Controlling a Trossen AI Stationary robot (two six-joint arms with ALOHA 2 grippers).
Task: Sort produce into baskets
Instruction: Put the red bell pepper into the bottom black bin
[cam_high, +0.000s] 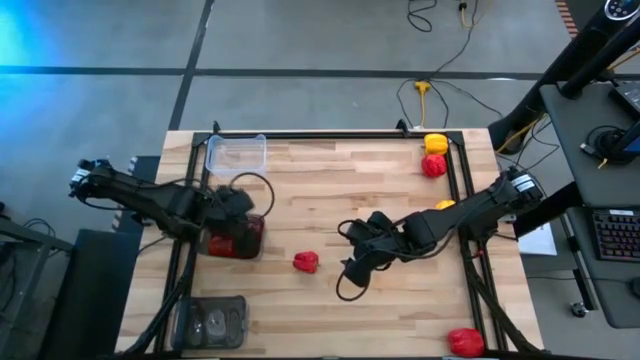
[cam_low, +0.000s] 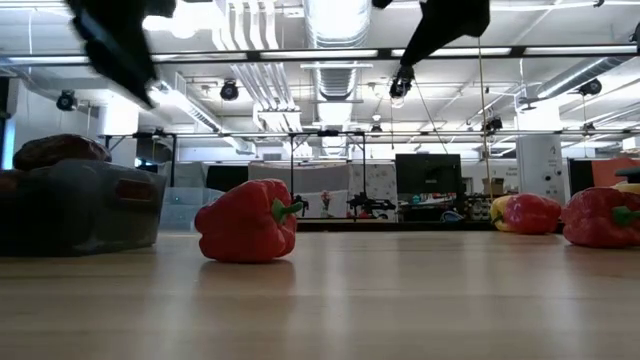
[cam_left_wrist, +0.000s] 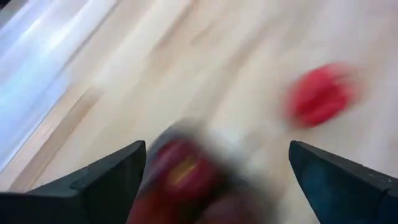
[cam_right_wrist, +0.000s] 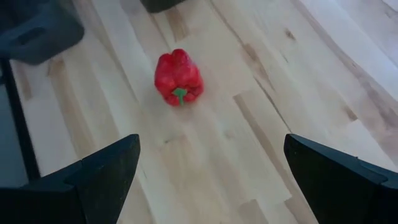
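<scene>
Both grippers stand open and empty: the left gripper (cam_high: 240, 212) hovers over a dark tub (cam_high: 232, 240) holding red peppers, while the right gripper (cam_high: 352, 252) hangs near a lone red pepper (cam_high: 306, 262) on the wooden table (cam_high: 330, 190).

A keyboard (cam_high: 615, 235) sits on the desk (cam_high: 590, 140) beside the wooden table (cam_high: 330, 190).

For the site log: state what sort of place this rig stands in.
Probably an open lab or workshop hall: exposed ceiling ducts and pipes overhead, a desk with a keyboard beside the wooden table, and cables across a bare grey floor.
</scene>
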